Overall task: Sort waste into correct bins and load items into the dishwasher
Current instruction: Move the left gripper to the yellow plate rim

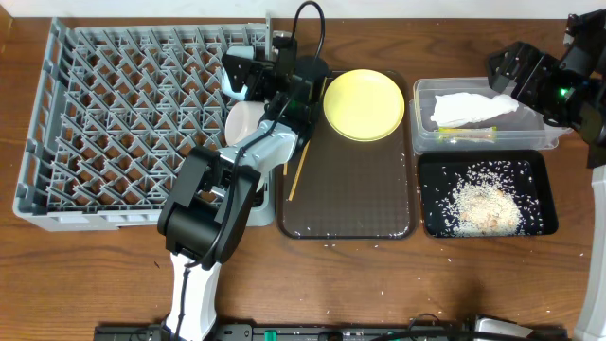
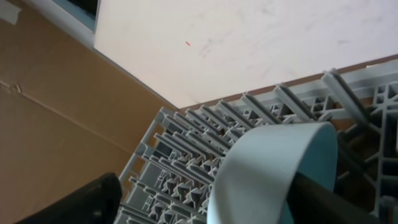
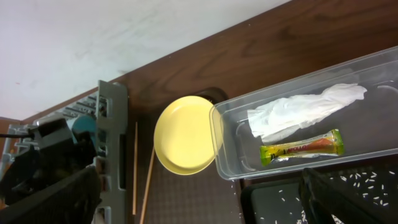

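Note:
My left gripper (image 1: 242,76) hangs over the right edge of the grey dishwasher rack (image 1: 123,123), jaws wide apart. The light blue bowl (image 2: 273,168) stands on edge among the pegs between them, close to the right finger (image 2: 329,199) and far from the left finger. A white bowl (image 1: 244,121) sits in the rack under the arm. My right gripper (image 1: 516,71) is open above the clear bin (image 1: 421,133), which holds the napkin (image 3: 305,112) and the wrapper (image 3: 301,148). Rice (image 1: 488,204) lies in the black bin (image 1: 544,180).
A yellow plate (image 1: 365,104) rests at the far end of the dark brown serving tray (image 1: 350,199). Two chopsticks (image 1: 295,175) lie along its left edge. A few rice grains are scattered on the wood table below the tray.

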Controlling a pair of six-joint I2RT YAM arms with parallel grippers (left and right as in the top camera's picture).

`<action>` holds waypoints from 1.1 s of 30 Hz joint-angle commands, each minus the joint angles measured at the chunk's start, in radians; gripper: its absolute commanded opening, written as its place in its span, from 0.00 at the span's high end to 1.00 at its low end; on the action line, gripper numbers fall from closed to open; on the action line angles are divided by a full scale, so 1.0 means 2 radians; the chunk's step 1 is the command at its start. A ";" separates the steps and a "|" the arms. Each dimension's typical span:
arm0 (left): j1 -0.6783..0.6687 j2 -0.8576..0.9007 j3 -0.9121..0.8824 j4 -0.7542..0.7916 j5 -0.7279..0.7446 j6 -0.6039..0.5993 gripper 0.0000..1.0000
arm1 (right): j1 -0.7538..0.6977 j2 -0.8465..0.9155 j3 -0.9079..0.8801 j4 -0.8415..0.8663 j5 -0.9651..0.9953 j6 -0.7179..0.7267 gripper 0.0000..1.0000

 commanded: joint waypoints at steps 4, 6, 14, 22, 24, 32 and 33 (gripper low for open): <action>-0.005 -0.043 0.031 -0.014 0.031 -0.012 0.03 | -0.004 0.001 0.005 -0.001 -0.002 0.003 0.01; -0.010 -0.060 0.031 -0.037 0.052 -0.020 0.03 | -0.004 0.001 0.005 -0.001 -0.002 0.003 0.01; -0.015 -0.141 0.031 -0.181 0.147 -0.143 0.03 | -0.004 0.001 0.005 -0.001 -0.002 0.003 0.01; -0.015 -0.229 0.031 -0.356 0.383 -0.322 0.09 | -0.004 0.001 0.005 -0.001 -0.002 0.003 0.01; -0.015 -0.239 0.031 -0.387 0.451 -0.367 0.11 | -0.004 0.001 0.005 -0.001 -0.002 0.003 0.01; -0.018 -0.206 0.031 -0.470 0.617 -0.488 0.12 | -0.004 0.001 0.005 -0.001 -0.002 0.003 0.01; -0.019 -0.198 0.031 -0.476 0.619 -0.491 0.12 | -0.004 0.001 0.005 -0.001 -0.002 0.003 0.01</action>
